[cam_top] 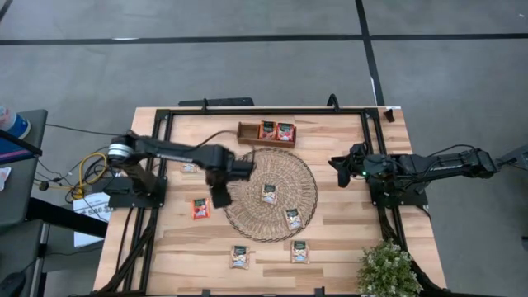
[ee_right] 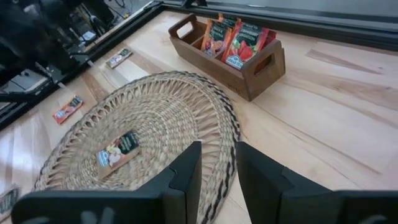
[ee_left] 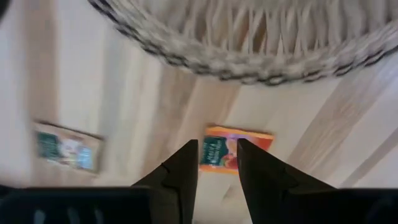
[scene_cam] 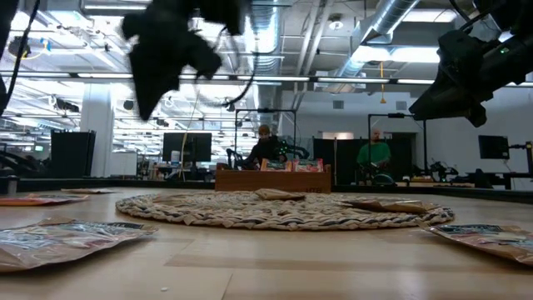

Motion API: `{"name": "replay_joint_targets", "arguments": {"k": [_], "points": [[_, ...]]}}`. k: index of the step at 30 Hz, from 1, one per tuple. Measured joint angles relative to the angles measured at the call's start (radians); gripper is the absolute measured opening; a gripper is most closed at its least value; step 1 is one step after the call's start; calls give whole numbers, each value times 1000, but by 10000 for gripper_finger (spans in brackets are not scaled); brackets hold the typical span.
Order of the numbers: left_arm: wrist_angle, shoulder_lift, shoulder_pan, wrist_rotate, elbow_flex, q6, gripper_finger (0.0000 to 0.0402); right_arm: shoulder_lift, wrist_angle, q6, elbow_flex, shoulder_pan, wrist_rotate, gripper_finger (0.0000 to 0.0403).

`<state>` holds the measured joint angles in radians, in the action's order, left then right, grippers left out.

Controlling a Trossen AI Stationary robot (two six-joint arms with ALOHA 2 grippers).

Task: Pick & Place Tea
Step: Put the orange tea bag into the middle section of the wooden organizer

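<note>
Red sachet (ee_left: 235, 153): lying flat just ahead of the left gripper (ee_left: 217, 163), jaws narrowly parted, empty; long axis crosswise. Right gripper (ee_right: 217, 163): well apart, likewise narrowly parted.

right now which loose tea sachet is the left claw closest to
The red-orange sachet on the bare wood just off the woven mat. It is the only loose red-orange one; the left claw hovers over it, fingers parted. The other loose sachets are green-topped.

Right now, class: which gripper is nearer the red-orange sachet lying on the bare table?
Left. The left gripper hovers just beside the red-orange sachet; the right gripper waits across the woven mat.
</note>
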<state>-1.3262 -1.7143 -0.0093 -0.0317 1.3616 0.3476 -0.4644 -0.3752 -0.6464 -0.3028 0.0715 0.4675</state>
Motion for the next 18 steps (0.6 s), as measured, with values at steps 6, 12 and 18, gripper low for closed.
{"name": "replay_joint_targets", "arguments": {"k": [6, 12, 18], "points": [[151, 160, -68, -18, -281, 170, 103, 0, -18, 0, 0, 0, 0, 93], [285, 285, -136, -28, -492, 280, 103, 0, -18, 0, 0, 0, 0, 93], [365, 312, -157, 42, -605, 296, 103, 0, -18, 0, 0, 0, 0, 93]]}}
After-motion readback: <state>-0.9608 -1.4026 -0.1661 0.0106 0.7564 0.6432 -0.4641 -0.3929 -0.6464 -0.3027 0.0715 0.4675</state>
